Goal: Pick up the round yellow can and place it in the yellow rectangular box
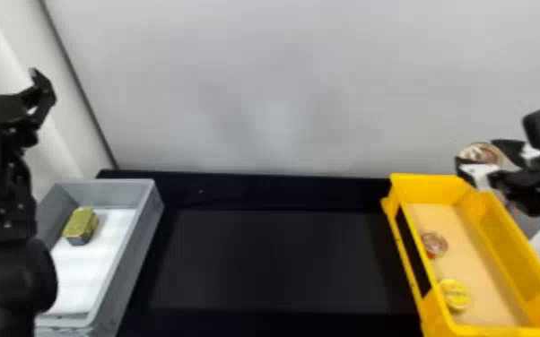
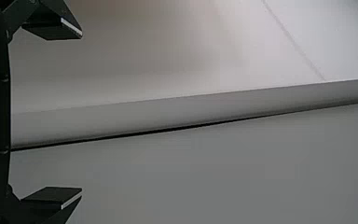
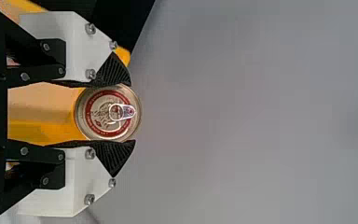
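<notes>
The head view looks forward and down over a black table point(image 1: 273, 260). The left wrist view faces a pale wall point(image 2: 191, 172). The right wrist view, close up, shares a can point(image 3: 108, 113) and yellow box point(image 1: 502, 233) with the head's.

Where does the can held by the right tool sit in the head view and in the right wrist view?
Head view: can at right, by the yellow box's far end.
Right wrist view: can between the right tool's fingertips.
Shared landmark: yellow box.
</notes>
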Tool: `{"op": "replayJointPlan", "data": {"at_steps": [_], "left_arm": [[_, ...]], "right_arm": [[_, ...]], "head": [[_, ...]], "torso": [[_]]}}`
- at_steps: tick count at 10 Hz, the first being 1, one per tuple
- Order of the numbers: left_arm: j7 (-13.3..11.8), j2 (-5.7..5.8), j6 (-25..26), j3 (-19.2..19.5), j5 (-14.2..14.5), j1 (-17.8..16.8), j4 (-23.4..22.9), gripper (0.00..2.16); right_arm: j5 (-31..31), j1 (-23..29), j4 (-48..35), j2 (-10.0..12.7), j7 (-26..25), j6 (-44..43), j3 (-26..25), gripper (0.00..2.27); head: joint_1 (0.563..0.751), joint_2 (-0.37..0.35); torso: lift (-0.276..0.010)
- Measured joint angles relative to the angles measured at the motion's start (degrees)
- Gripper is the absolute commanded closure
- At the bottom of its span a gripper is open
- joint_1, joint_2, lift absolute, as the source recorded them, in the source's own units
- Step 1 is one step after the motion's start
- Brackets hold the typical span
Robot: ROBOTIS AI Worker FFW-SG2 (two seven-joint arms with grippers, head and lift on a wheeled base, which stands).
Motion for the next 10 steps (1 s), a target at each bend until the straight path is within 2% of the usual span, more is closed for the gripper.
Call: {"op": "replayJointPlan", "data": {"at_steps": [3,6,10], "left_arm": [[0.00,0.00,0.00,0.10,-0.05,0.08,-0.18,0.10],[0.00,0.00,0.00,0.14,-0.12,0.10,-0.32,0.10],[0.00,0.00,0.00,0.35,-0.12,0.26,-0.44,0.10]], "right_arm": [[0.72,2.96,1.41,-0.90,1.74,0.96,-5.15,0.73],[-5.01,4.16,8.46,-0.41,0.73,-0.69,-9.45,0.73],[-8.43,5.61,15.07,-0.42,-0.49,-1.82,-10.79,0.73]], "head": [[0.694,0.014],[0.694,0.014],[0.694,0.014]], "torso": [[-0.060],[-0.060],[-0.060]]}}
